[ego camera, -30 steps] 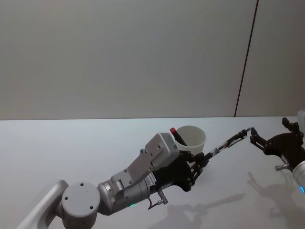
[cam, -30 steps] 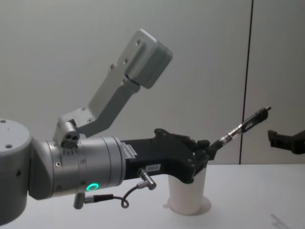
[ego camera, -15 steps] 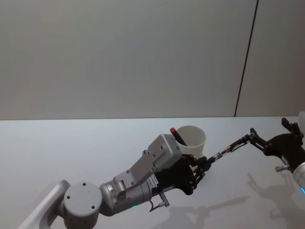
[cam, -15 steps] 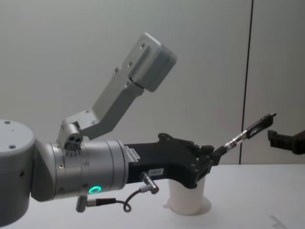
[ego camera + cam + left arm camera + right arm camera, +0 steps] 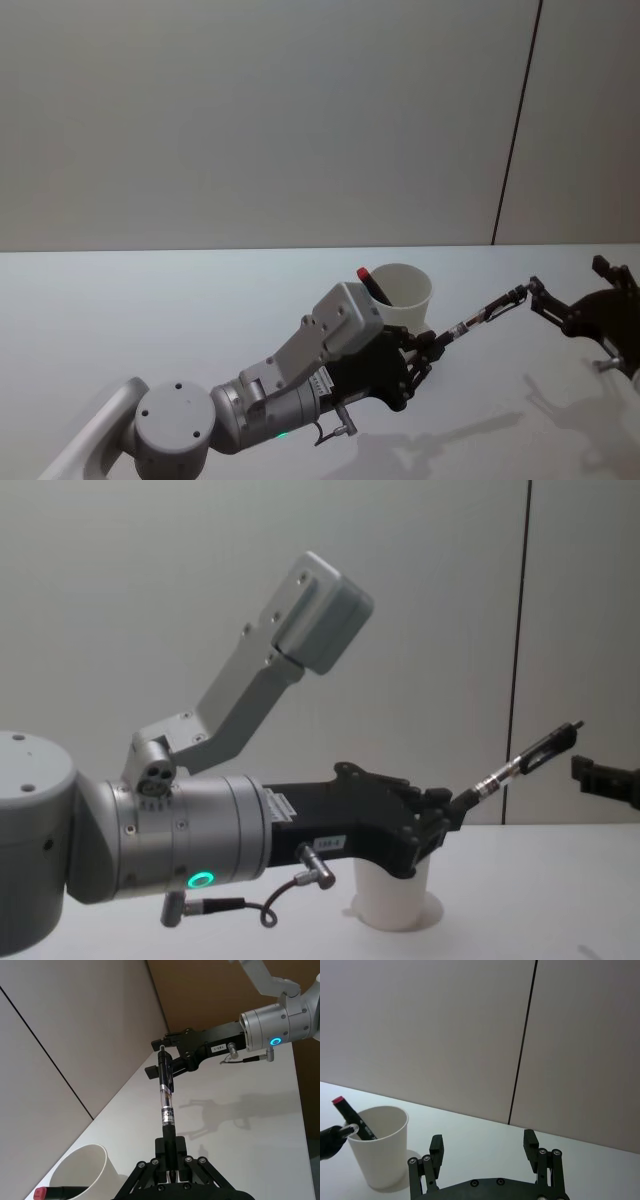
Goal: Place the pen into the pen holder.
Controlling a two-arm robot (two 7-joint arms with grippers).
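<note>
The pen (image 5: 487, 308) is gripped at one end by the left end effector (image 5: 425, 346), just beside the pen holder (image 5: 407, 292) on the surface (image 5: 150, 300), its far tip near the wide-open right end effector (image 5: 565, 274).

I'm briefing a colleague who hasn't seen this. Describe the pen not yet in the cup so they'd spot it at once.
On the white table stands a white paper cup; just right of it the left tool is shut on a slim black-and-clear pen, slanting up toward the open right tool. Unlike the red-capped marker leaning inside the cup, it is held in mid-air.
</note>
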